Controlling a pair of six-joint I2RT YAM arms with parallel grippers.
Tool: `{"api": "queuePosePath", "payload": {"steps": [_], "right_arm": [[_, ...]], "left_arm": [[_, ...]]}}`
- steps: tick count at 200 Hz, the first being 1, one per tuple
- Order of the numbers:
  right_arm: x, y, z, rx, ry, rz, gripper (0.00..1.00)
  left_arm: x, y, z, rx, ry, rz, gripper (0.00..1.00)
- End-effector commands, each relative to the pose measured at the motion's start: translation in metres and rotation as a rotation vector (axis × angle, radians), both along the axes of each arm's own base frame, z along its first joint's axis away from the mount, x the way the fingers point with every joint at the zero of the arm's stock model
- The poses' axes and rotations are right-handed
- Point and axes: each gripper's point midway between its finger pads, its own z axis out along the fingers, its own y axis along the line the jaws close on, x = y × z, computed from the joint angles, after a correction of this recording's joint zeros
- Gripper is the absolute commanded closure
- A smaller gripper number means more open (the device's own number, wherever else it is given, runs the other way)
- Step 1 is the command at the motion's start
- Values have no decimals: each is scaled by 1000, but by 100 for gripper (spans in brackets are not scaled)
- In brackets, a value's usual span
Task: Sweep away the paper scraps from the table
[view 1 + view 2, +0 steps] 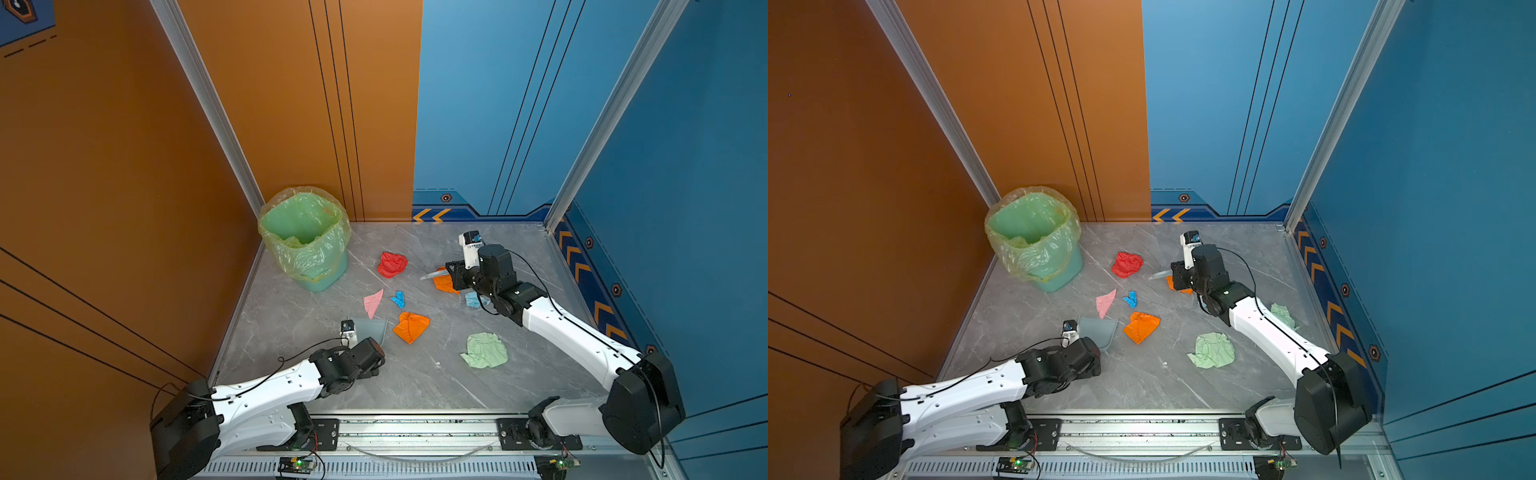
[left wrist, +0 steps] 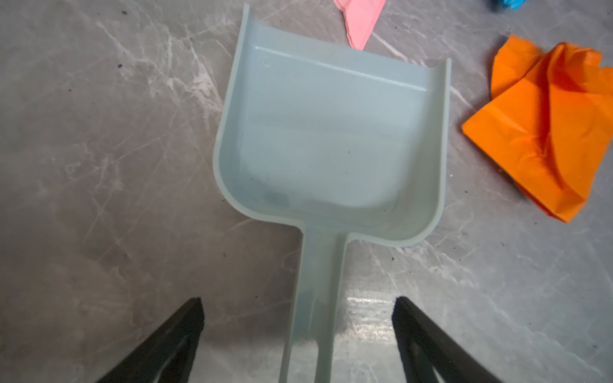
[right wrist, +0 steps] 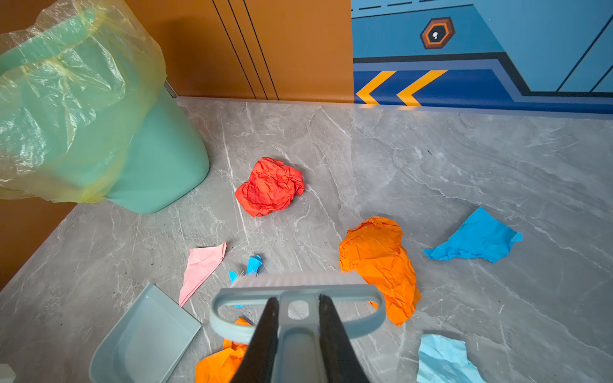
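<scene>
Paper scraps lie across the grey marble table (image 1: 415, 386): red (image 1: 391, 264), pink (image 1: 372, 302), small bright blue (image 1: 398, 299), orange (image 1: 411, 327) and pale green (image 1: 485, 350). My right gripper (image 3: 298, 297) is shut on the handle of a pale blue-grey brush (image 3: 298, 282), whose bristles sit beside a second orange scrap (image 3: 378, 262). A pale dustpan (image 2: 328, 139) lies flat with its mouth towards the pink scrap. My left gripper (image 2: 297, 299) is open, with its fingers apart on either side of the dustpan's handle and not touching it.
A green bin with a yellow-green bag (image 1: 305, 237) stands in the far left corner. Walls close the table at the back and sides. A larger bright blue scrap (image 3: 474, 237) and a light blue one (image 3: 444, 361) lie near the brush. Another pale green scrap (image 1: 1283, 313) shows behind the right arm.
</scene>
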Motion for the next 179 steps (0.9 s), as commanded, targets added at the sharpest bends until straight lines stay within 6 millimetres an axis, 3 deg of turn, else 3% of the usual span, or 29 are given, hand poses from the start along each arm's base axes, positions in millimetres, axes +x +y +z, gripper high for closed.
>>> {"api": "queuePosePath", "payload": {"steps": [1,86,91,179], "right_arm": [[6,6,15,30,-40,-4,100],[6,5,13,24,-36,-6,100],[6,5,12,23,-35,-7,100],[4,3,13,22,-34,-11,100]], "left_arm": [[7,-3,3,19,-7,-27,9],[16,-14,-13,83,56,-81,13],[16,-14,-14,88,62,-83,18],[22,-14,-23,107,83,-95,29]]}}
